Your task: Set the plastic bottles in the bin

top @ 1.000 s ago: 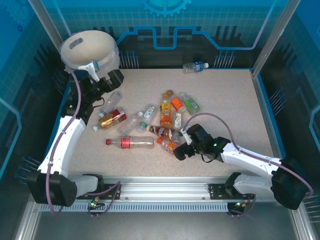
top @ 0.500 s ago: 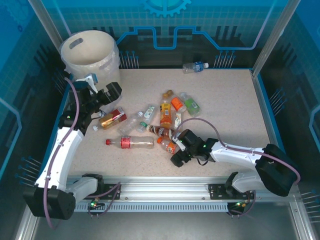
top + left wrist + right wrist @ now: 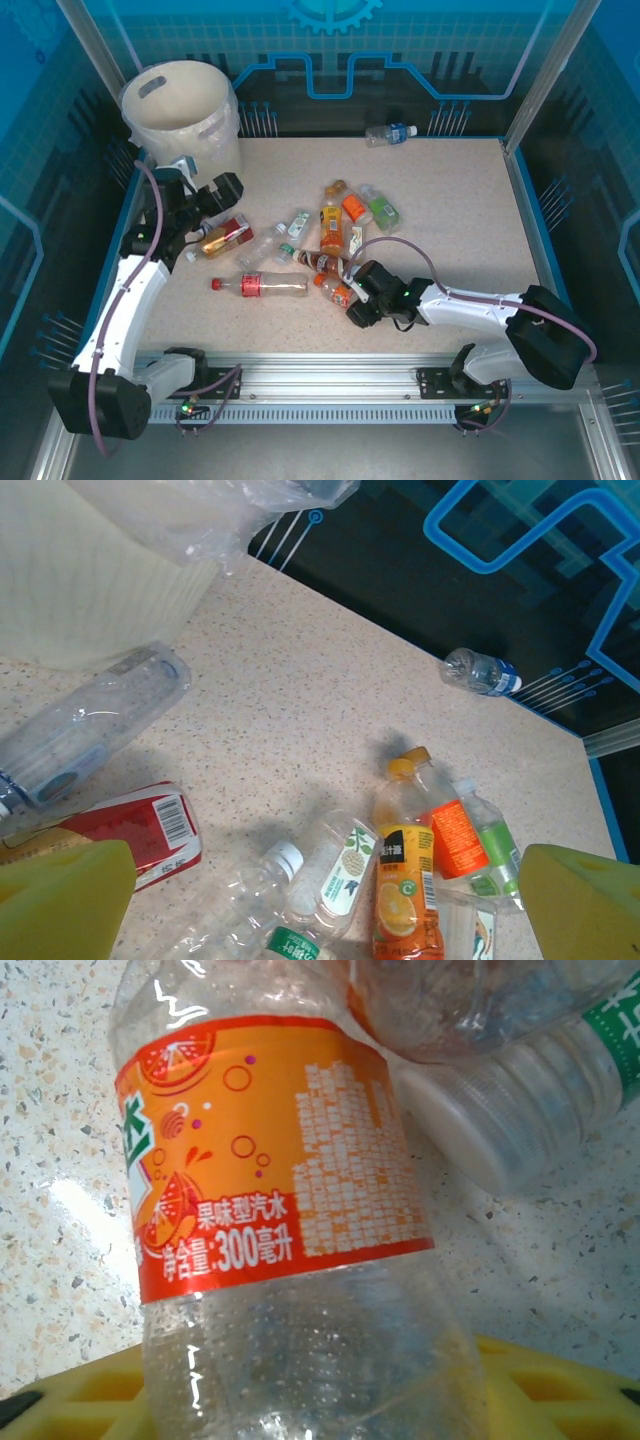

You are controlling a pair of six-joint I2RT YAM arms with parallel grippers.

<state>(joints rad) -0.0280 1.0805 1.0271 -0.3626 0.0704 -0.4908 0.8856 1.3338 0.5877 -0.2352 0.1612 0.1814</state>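
Bright, even light on a speckled beige tabletop, boxed in by glowing blue wall panels with a gear emblem and circuit lines, silver frame posts slanting upward, a slotted aluminium rail along the near edge.

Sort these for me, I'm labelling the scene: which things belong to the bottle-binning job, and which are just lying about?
Job: bin; bottle pile mid-table; orange-label bottle at its near edge; red-label bottles on the left; blue-capped bottle at the far edge.
Not the job: table; front rail.
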